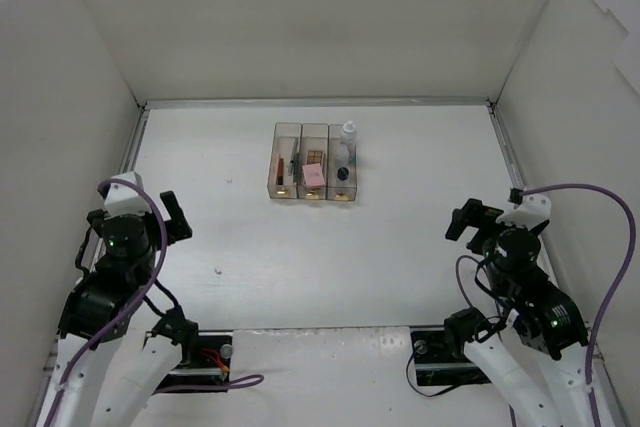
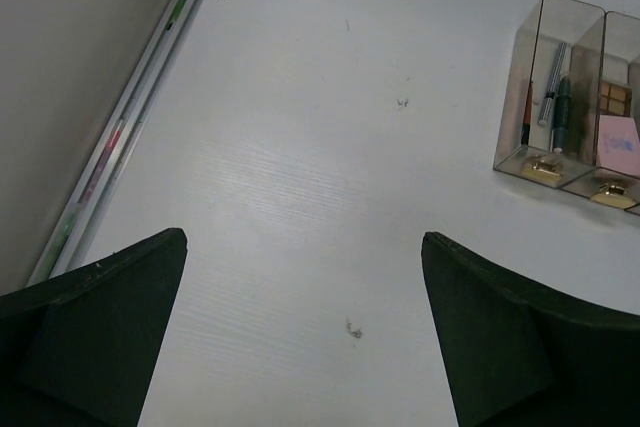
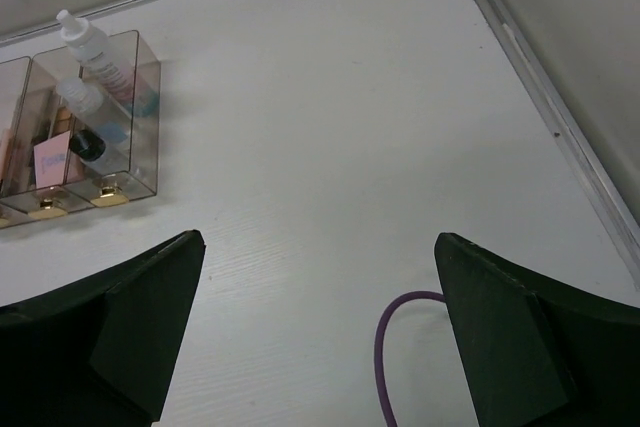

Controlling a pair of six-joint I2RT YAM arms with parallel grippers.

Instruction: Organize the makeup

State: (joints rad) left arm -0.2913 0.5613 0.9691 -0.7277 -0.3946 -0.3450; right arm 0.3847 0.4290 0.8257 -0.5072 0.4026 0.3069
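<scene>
White tabletop (image 1: 400, 247) runs out from my two bases at the near edge. Closest to me are my two tools. My left gripper (image 2: 303, 237) has its fingers spread wide over bare table, with nothing between them. My right gripper (image 3: 320, 237) is spread just as wide and is also empty. One purple cable (image 3: 385, 347) loops beneath it.

Well beyond both, near the middle of the far half, stands one clear box (image 2: 522, 87) with three compartments side by side, and all the makeup I can see sits inside it. The left compartment holds three slim sticks: one red pencil (image 2: 527, 117), one silvery stick (image 2: 552, 87) and one dark pencil (image 2: 563, 112). The middle one holds one brown-toned palette (image 2: 613, 97) with one pink square pad (image 2: 618, 142) in front of it. The right one holds two whitish bottles, one leaning with its cap above the rim, and one black-capped vial (image 3: 88, 142).

Plain white panels (image 1: 300, 17) wall the table on three sides.
</scene>
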